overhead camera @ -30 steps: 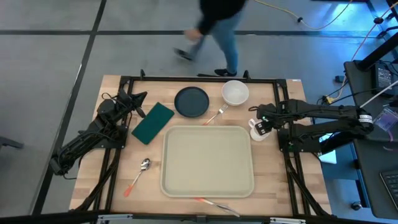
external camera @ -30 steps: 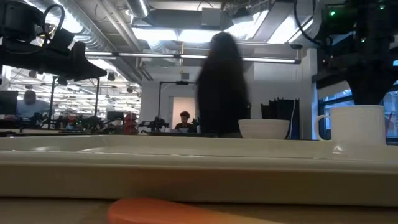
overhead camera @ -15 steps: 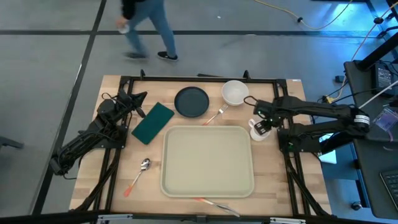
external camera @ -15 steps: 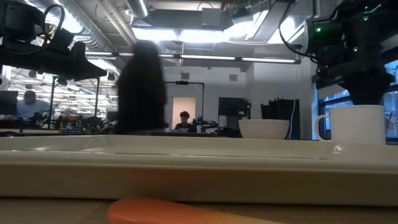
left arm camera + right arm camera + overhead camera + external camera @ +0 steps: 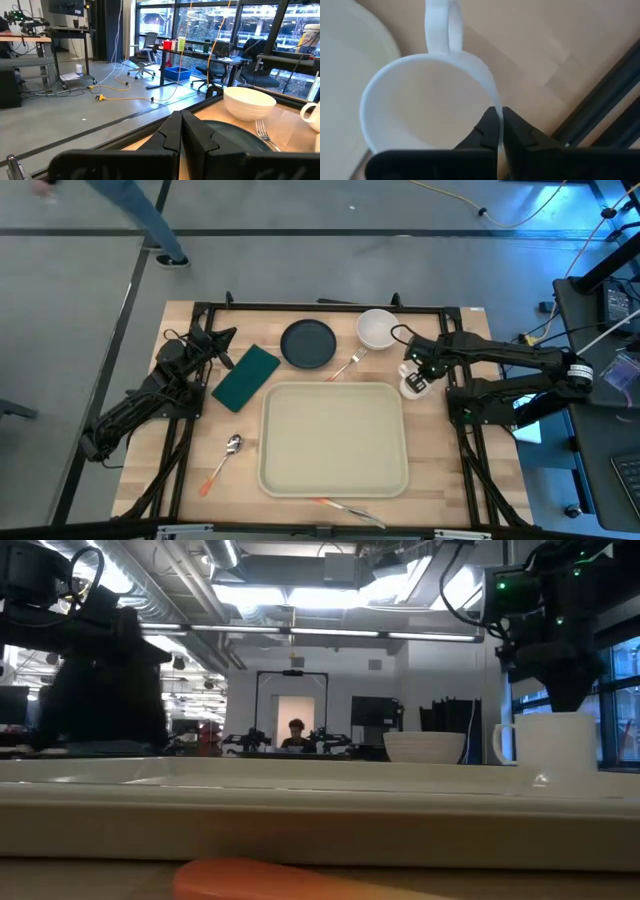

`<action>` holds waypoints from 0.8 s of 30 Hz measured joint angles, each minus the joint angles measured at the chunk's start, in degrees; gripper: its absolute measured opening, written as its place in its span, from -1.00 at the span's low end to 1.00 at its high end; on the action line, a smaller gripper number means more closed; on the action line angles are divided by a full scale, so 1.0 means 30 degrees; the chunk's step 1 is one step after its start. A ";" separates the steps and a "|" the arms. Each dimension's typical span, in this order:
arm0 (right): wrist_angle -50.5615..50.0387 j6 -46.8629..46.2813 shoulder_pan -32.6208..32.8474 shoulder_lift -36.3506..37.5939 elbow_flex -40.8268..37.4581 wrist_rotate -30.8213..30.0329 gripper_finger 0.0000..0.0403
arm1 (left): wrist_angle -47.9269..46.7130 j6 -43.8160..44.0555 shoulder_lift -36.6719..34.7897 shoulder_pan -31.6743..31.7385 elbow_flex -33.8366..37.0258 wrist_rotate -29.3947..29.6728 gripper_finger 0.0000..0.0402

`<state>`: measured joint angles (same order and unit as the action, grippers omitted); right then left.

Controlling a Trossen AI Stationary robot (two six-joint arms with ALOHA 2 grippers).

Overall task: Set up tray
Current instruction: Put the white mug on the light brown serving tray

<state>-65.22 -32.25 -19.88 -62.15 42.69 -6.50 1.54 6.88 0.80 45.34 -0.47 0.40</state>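
Tray [image 5: 335,438] cream, rounded corners, raised rim; right end effector [image 5: 498,120] pinching mug [image 5: 420,100] rim.

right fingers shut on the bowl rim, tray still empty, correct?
Not the bowl. The right wrist view shows the right gripper with its fingers shut on the rim of the white mug; the bowl sits apart. The tray is empty.

right gripper [image 5: 498,131]: fingers were open, now pinched on the white mug [image 5: 420,95] rim
white mug: nudged slightly toward the bowl [image 5: 378,328]
person [image 5: 150,220]: walked from behind worktop centre to far left
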 joint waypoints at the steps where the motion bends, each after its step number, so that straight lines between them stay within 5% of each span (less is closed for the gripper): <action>1: -0.0050 0.0175 0.0000 -0.0009 0.0254 -0.0191 -0.95 | -0.0003 0.0010 -0.0004 0.0007 -0.0003 0.0000 -0.97; 14: -0.0194 0.2080 0.0495 -0.0345 0.5279 0.0862 -0.98 | 0.0001 0.0014 -0.0003 0.0007 -0.0003 0.0000 -0.97; 24: -0.0222 0.2877 0.2640 -0.4046 0.6690 0.2033 -0.98 | 0.0001 0.0014 -0.0005 -0.0001 0.0000 0.0000 -0.97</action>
<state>-65.89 -23.62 -11.96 -74.28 62.76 -0.40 1.54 6.92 0.78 45.34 -0.47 0.40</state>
